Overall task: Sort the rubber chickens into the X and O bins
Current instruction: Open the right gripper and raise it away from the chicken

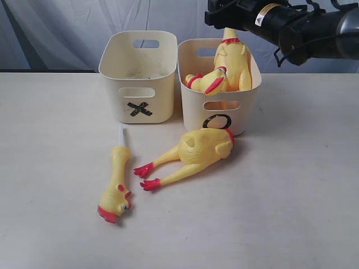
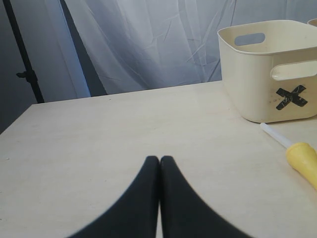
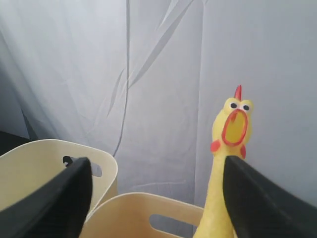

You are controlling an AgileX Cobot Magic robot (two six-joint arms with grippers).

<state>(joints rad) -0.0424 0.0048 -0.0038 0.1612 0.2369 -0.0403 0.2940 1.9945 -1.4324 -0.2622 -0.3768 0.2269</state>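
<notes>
So the left gripper [image 2: 159,159] has its two black fingers pressed flat together with nothing between them, sitting well above the table [image 2: 99,144]. Out ahead of it, its wrist cam catches the X bin [image 2: 270,69] and, closer in, the cut end of the head piece [image 2: 303,159] with its white tube. That piece is off to one side of the fingers, not straight ahead.

In the exterior view the head piece sits lower left. Its long axis runs almost straight up the frame, head at the bottom and tube pointing up at the X bin. It's near the bin front, but I can't tell if it touches.

The right gripper [image 3: 156,168] has its fingers wide apart and empty. It's up in the top right of the exterior view over the O bin [image 1: 247,112], which holds two whole chickens [image 1: 230,61].

The body [image 1: 199,150] lies mid-frame just in front of the O bin. It's on a diagonal, feet lower left, collar upper right.

My read: the head piece is the left arm's job. It'd have to open, swing sideways, and close across the neck, not along it.
</notes>
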